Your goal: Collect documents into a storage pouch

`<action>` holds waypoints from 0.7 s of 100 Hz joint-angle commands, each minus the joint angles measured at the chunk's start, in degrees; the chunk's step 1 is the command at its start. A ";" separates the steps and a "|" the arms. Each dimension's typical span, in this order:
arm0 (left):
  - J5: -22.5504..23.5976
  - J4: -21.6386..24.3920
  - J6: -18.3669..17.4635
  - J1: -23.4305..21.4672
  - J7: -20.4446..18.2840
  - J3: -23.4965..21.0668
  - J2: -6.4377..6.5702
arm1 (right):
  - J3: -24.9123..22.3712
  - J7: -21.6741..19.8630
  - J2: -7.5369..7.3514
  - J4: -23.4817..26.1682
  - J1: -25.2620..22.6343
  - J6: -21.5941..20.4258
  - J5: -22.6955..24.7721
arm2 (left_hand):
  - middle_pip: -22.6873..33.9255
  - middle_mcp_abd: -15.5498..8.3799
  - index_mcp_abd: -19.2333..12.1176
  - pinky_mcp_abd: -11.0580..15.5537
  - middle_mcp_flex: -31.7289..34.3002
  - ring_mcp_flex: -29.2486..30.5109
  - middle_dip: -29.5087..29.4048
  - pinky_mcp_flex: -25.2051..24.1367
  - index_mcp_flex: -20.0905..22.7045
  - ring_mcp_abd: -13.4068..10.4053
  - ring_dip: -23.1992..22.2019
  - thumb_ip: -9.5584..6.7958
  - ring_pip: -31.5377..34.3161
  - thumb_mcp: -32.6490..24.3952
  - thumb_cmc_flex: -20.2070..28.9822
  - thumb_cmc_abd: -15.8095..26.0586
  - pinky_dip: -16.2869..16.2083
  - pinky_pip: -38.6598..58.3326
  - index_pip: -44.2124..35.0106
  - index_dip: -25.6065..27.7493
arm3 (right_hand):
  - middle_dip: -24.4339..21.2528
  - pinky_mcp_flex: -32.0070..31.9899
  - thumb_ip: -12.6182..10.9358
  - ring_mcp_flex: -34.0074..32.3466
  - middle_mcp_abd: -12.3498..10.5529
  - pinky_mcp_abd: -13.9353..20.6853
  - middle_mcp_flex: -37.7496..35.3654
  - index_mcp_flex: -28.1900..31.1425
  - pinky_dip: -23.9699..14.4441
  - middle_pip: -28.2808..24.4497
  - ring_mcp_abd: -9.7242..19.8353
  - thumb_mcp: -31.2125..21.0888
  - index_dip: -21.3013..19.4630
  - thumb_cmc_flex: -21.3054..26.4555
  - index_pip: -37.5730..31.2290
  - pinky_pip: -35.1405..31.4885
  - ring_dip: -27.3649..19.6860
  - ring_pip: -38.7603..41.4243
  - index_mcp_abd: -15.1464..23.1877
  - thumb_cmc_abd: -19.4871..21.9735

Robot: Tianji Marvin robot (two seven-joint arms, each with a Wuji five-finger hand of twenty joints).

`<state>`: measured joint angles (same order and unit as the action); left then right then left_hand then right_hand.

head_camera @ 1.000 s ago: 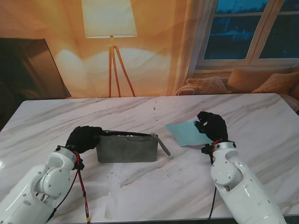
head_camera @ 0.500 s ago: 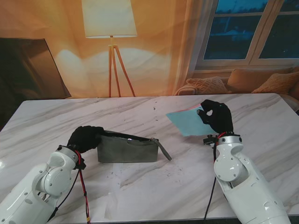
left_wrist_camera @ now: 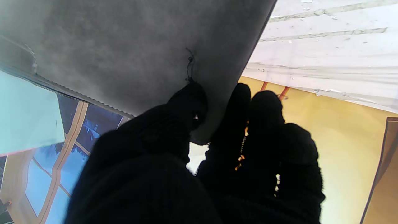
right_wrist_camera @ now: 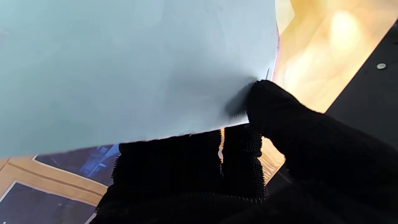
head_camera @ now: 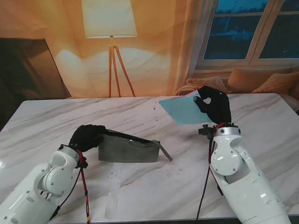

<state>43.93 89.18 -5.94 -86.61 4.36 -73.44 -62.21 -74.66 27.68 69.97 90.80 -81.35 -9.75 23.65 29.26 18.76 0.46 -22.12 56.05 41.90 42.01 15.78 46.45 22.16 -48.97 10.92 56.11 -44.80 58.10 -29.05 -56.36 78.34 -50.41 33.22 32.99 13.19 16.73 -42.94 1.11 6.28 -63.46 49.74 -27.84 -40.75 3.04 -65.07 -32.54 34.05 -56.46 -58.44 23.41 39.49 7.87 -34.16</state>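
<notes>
Up off the table now with the pale blue sheet (head_camera: 181,111), lifted clear of the marble and carried higher and a touch left of where it hung a second ago, a sliver of pink peeking along its far edge, so probably more than one page in the stack. Right hand (head_camera: 214,106) clamped on the sheet's right corner, thumb pressed on one face and fingers (right_wrist_camera: 192,149) bunched behind the other, clear in the right wrist view. Over on the left, left hand (head_camera: 85,137) pinching the left end of the grey pouch (head_camera: 127,149), which sits much as it did a moment back, its top edge slanting and the mouth gaping a little. Good news for the job: paper airborne, pouch open, the two well apart yet, with a leftward carry to come. Pouch soft and felt-like, a boxy slab with a zip line along the lip and a strap (head_camera: 164,150) trailing off the right end. Paper thin, smooth, flat, barely drooping. Table (head_camera: 140,186) glossy white marble with grey veins. Risk worth flagging: a floppy mouth snagging the sheet's leading corner.
</notes>
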 commanded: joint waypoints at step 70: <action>-3.27 -1.39 1.32 1.93 0.64 2.53 -1.24 | 9.09 -2.07 1.81 8.28 0.21 1.39 -6.98 | 2.71 -0.96 3.14 3.60 2.20 1.15 0.41 -0.40 -0.09 4.37 -0.19 0.87 2.33 0.48 1.70 1.51 2.24 -0.31 -1.97 2.86 | 0.45 -0.10 0.90 -1.04 0.37 1.70 -0.62 2.46 1.01 0.03 2.01 -1.17 -2.48 0.99 -2.41 -0.68 0.16 0.00 2.87 1.45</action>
<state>41.08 87.60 -5.08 -84.71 5.70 -71.13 -63.00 -66.42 26.64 71.00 97.91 -80.96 -8.79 16.92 29.82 18.76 -0.11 -22.12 56.05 41.90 42.01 15.88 46.50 22.16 -48.97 10.87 56.18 -44.80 58.71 -29.03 -56.27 78.34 -50.41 34.21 32.99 13.19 16.76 -42.94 1.11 6.28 -63.46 49.74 -27.34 -40.75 3.04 -65.06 -33.21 34.04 -56.43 -58.46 23.40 39.49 7.86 -34.12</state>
